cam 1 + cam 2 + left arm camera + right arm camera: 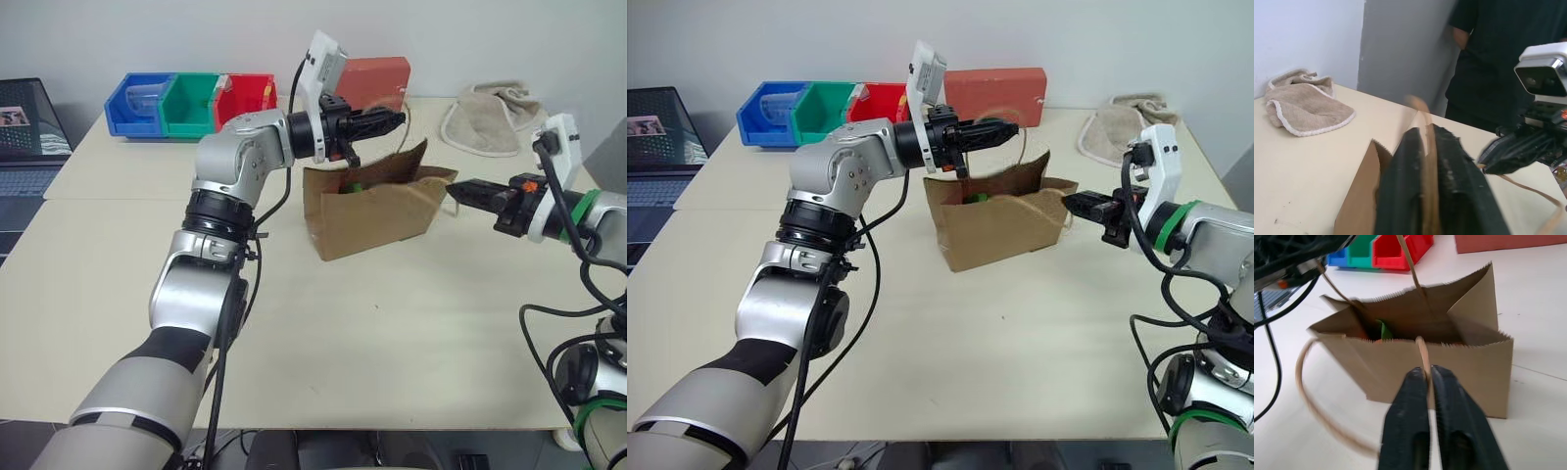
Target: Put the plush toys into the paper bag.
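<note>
Brown paper bag stands open on the worktop, green leaves showing inside, with left end effector and right end effector each clamped on a twine handle.

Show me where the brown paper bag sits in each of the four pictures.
Left eye view: paper bag at centre.
Right eye view: centre too.
Left wrist view: behind the black fingers, one flap.
Right wrist view: straight ahead, mouth open.
Shared landmark: the right gripper beside it, pinching a handle.
</note>
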Motion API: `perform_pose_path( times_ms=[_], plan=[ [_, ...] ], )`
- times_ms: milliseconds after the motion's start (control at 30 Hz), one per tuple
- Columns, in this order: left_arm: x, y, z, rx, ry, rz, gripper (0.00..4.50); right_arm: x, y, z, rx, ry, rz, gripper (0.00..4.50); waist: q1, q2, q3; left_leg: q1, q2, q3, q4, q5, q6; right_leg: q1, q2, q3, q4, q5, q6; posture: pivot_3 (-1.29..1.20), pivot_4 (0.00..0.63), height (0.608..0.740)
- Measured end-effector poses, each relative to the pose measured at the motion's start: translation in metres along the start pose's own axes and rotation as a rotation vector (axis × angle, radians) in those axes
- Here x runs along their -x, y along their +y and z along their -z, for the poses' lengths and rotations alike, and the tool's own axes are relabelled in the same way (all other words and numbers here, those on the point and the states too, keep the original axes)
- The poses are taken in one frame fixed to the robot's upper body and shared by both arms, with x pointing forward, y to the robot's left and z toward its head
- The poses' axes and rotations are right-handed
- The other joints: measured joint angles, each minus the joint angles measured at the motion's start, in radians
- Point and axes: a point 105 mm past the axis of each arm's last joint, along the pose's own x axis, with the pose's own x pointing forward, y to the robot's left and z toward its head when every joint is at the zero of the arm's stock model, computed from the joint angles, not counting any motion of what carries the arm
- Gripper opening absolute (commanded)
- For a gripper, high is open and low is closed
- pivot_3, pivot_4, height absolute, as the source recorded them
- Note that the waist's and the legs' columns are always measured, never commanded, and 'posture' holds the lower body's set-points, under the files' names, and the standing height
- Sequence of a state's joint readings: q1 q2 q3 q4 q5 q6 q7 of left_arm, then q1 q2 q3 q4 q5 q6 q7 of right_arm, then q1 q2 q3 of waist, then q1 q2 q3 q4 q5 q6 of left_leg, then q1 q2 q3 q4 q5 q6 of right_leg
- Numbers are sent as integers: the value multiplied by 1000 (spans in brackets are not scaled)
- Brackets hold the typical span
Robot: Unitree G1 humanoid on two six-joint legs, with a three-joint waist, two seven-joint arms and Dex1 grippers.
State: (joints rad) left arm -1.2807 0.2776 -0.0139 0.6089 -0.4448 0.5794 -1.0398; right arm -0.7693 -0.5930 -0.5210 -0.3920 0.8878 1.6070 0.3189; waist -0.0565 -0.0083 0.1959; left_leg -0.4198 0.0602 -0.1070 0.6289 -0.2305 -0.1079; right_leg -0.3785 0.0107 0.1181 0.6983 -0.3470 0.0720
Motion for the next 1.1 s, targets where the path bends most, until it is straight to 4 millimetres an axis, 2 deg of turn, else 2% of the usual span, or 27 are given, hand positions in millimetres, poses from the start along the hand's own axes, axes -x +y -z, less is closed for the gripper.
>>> perform_pose_path(
  times_ms=[267, 300, 333, 500, 700, 800, 933, 1100],
  plan=[
    [22, 10, -8, -39, 6, -46, 3739, 6, 8, -20, 60, -58, -8, 4254, -1, 0, 0, 0, 0, 0, 0, 0, 0, 0, 0, 0, 0, 0, 0, 0, 150, 740],
    [27, 13, -9, -50, 1, -68, 4009, 9, 9, -23, 75, -67, -1, 4500, -1, 0, 0, 0, 0, 0, 0, 0, 0, 0, 0, 0, 0, 0, 0, 0, 150, 740],
    [32, 16, -9, -58, 6, -82, 4346, 12, 9, -25, 99, -70, 9, 4500, 0, 0, 0, 0, 0, 0, 0, 0, 0, -1, 0, 0, 0, 0, 0, 0, 150, 740],
    [71, 29, -3, -63, 35, -151, 4346, 35, 6, -25, 240, -55, 57, 4500, 0, 0, 0, 0, 0, 0, -1, 0, 0, -1, 0, 0, 0, 0, 0, 0, 150, 740],
    [89, 31, -10, -113, 15, -158, 4346, 44, 9, -27, 352, -83, 51, 4500, 1, 0, 0, 0, 0, 0, 1, 0, 0, 0, 0, 0, 0, 0, 0, 0, 150, 740],
    [92, 33, -5, -95, 9, -161, 4346, 44, 6, -22, 360, -75, 58, 4500, 1, 0, 0, 0, 0, 0, 1, 0, 0, 0, 0, -1, 0, 0, 0, 0, 150, 740],
    [83, 33, 1, -68, 1, -151, 4429, 37, 11, -13, 363, -48, 22, 4500, 1, 0, 0, 0, 0, 0, 1, 0, 0, 0, 0, -1, 0, 0, 0, 0, 150, 740],
    [88, 59, 26, 27, 63, -317, 4429, 36, 12, -13, 371, -53, 15, 4500, 0, 0, 0, 0, 0, 0, 1, 0, 1, 0, 0, -1, 1, 0, 0, 0, 150, 740]
  ],
)
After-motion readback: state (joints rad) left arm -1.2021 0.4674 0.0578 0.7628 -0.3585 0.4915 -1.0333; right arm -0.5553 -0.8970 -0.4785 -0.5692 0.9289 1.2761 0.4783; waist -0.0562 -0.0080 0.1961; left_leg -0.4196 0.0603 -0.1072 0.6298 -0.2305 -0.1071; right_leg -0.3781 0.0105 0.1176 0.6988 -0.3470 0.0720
